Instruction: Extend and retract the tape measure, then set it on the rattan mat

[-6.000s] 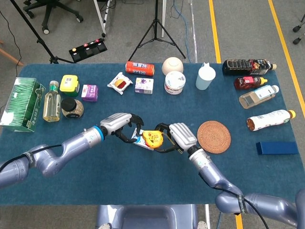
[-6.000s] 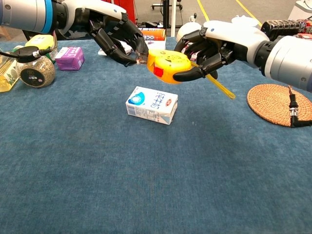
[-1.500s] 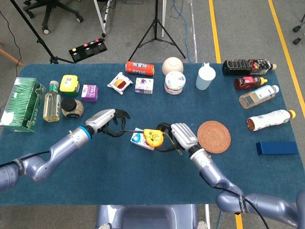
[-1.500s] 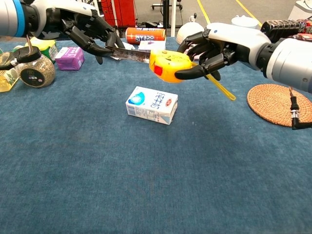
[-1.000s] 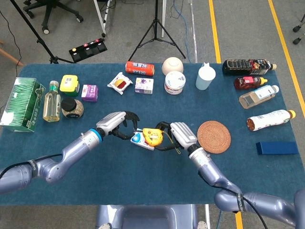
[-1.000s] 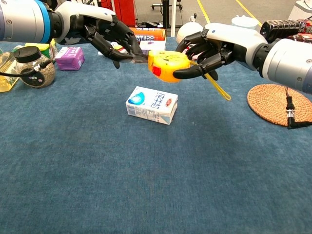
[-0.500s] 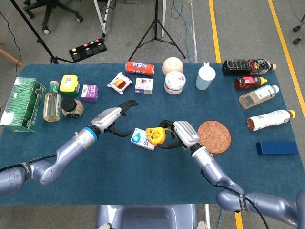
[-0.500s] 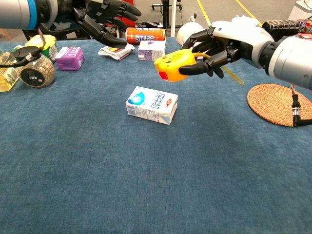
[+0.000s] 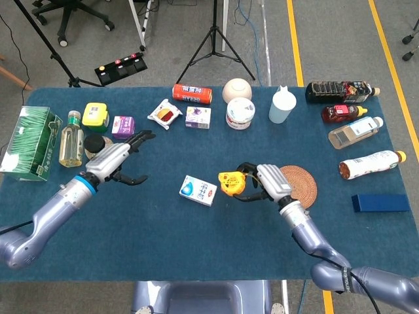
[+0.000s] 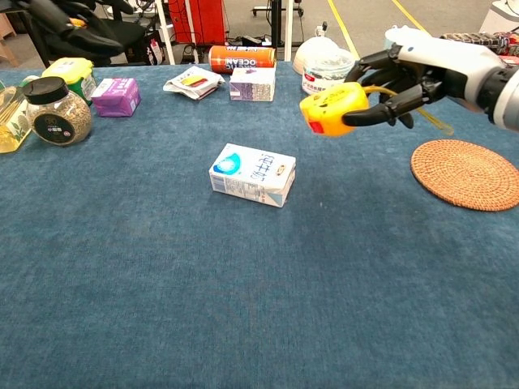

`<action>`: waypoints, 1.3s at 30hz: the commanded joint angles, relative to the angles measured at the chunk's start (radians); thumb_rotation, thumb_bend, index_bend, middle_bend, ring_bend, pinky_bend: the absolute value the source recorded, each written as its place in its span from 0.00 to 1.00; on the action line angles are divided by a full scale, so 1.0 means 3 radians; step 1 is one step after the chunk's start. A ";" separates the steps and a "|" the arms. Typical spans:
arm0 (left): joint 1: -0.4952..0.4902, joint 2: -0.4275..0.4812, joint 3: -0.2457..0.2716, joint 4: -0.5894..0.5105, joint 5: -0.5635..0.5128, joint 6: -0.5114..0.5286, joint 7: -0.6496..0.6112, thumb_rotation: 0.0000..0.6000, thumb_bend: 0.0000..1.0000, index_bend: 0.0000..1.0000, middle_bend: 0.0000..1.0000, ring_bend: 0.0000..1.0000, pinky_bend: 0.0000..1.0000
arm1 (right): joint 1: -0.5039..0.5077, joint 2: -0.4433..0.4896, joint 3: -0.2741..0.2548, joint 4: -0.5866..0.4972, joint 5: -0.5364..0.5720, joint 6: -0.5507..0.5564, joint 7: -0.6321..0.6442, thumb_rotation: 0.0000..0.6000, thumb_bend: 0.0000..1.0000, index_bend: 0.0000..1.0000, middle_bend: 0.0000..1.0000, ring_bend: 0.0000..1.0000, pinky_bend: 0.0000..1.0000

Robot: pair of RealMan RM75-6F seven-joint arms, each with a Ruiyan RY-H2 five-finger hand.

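The right hand (image 9: pixel 270 183) is held above the table's middle, right of centre, its dark fingers (image 10: pixel 381 113) curled around the yellow tape measure (image 10: pixel 331 108) and gripping it clear of the surface; the right arm reaches in from the table's near edge. The left hand (image 9: pixel 118 161) hovers over the left part of the table, fingers spread apart and holding nothing, its arm stretching in from the near left corner.

Silver-grey arms — blue wrist ring (left only) — black-fingered left hand (image 9: pixel 118 163), right hand (image 9: pixel 265 185).
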 commanded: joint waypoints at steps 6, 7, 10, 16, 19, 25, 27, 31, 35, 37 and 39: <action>0.0259 0.0229 0.0111 -0.0067 0.0314 0.0167 -0.0248 1.00 0.28 0.04 0.00 0.00 0.22 | -0.0126 0.0114 -0.0101 0.0126 -0.0060 0.0034 0.0085 0.68 0.28 0.52 0.51 0.67 0.69; 0.0294 0.0256 0.0129 -0.0061 0.0343 0.0183 -0.0286 1.00 0.28 0.04 0.00 0.00 0.22 | -0.0152 0.0133 -0.0126 0.0172 -0.0072 0.0038 0.0101 0.68 0.28 0.52 0.51 0.67 0.69; 0.0346 0.0295 0.0156 -0.0048 0.0417 0.0209 -0.0366 1.00 0.28 0.04 0.00 0.00 0.22 | -0.0192 0.0168 -0.0163 0.0260 -0.0115 0.0039 0.0159 0.68 0.28 0.52 0.51 0.67 0.69; 0.0422 0.0345 0.0192 -0.0026 0.0515 0.0254 -0.0503 1.00 0.28 0.04 0.00 0.00 0.22 | -0.0270 0.0188 -0.0205 0.0428 -0.0123 0.0049 0.0251 0.67 0.28 0.52 0.51 0.66 0.68; 0.0449 0.0350 0.0208 -0.0024 0.0560 0.0270 -0.0570 1.00 0.28 0.04 0.00 0.00 0.22 | -0.0293 0.0150 -0.0238 0.0552 -0.0120 0.0014 0.0285 0.68 0.28 0.52 0.51 0.65 0.66; 0.0457 0.0366 0.0226 -0.0032 0.0641 0.0279 -0.0601 1.00 0.28 0.04 0.00 0.00 0.22 | -0.0304 0.0085 -0.0262 0.0708 -0.0119 -0.0049 0.0316 0.68 0.28 0.51 0.50 0.60 0.61; 0.0459 0.0370 0.0229 -0.0035 0.0657 0.0286 -0.0608 1.00 0.28 0.04 0.00 0.00 0.22 | -0.0300 0.0070 -0.0288 0.0757 -0.0118 -0.0101 0.0281 0.68 0.28 0.44 0.46 0.53 0.54; 0.0461 0.0371 0.0241 -0.0031 0.0674 0.0281 -0.0625 1.00 0.28 0.04 0.00 0.00 0.22 | -0.0279 0.0093 -0.0328 0.0786 -0.0137 -0.0205 0.0233 0.68 0.28 0.25 0.32 0.36 0.37; 0.0466 0.0373 0.0246 -0.0025 0.0686 0.0290 -0.0639 1.00 0.28 0.04 0.00 0.00 0.22 | -0.0273 0.0119 -0.0328 0.0755 -0.0152 -0.0232 0.0207 0.68 0.28 0.06 0.16 0.16 0.18; 0.0469 0.0377 0.0245 -0.0024 0.0693 0.0299 -0.0650 1.00 0.28 0.03 0.00 0.00 0.22 | -0.0275 0.0139 -0.0323 0.0728 -0.0171 -0.0209 0.0176 0.68 0.28 0.01 0.11 0.11 0.14; 0.0473 0.0378 0.0247 -0.0023 0.0704 0.0311 -0.0657 1.00 0.28 0.04 0.00 0.00 0.22 | -0.0283 0.0152 -0.0314 0.0704 -0.0184 -0.0175 0.0153 0.68 0.28 0.00 0.07 0.08 0.12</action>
